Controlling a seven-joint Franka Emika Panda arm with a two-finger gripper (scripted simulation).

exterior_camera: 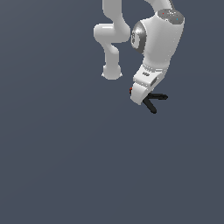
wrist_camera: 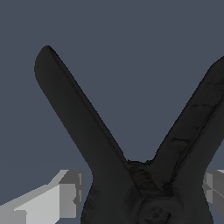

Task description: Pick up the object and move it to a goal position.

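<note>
Black object point(wrist_camera: 131, 175) between gripper point(wrist_camera: 140, 197) fingers.

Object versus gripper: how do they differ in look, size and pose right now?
The object is black; the gripper is white. The object is thin limbs splayed in a V and about as large as the blocky gripper. In the wrist view the object sits between the fingers, its limbs pointing away from them. Both sit together at the arm's tip.

White arm point(exterior_camera: 148, 43) bent down, tool point(exterior_camera: 144, 101) at black forked object point(exterior_camera: 154, 101), plain grey bg.
</note>
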